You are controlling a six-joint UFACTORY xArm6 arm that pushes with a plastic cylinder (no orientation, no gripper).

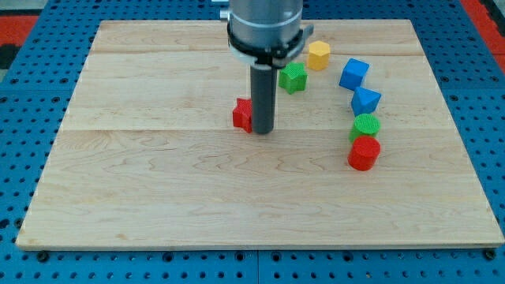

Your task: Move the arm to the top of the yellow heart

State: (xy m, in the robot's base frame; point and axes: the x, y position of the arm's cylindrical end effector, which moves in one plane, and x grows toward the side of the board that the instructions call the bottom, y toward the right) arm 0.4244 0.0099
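Observation:
My tip [262, 130] rests on the wooden board [158, 197] a little above the view's centre. A red block [241, 114], partly hidden by the rod, sits against the rod's left side. The only yellow block [319, 55] in view lies up and to the right of the tip, near the board's top edge. Its shape looks hexagonal rather than heart-like. No yellow heart shows; the arm's body hides part of the board's top middle. A green star-like block [292, 76] lies between the rod and the yellow block.
At the view's right, a curved row runs downward: a blue cube [354, 73], a blue triangle [365, 100], a green round block [365, 125] and a red round block [364, 152]. A blue pegboard [24, 118] surrounds the board.

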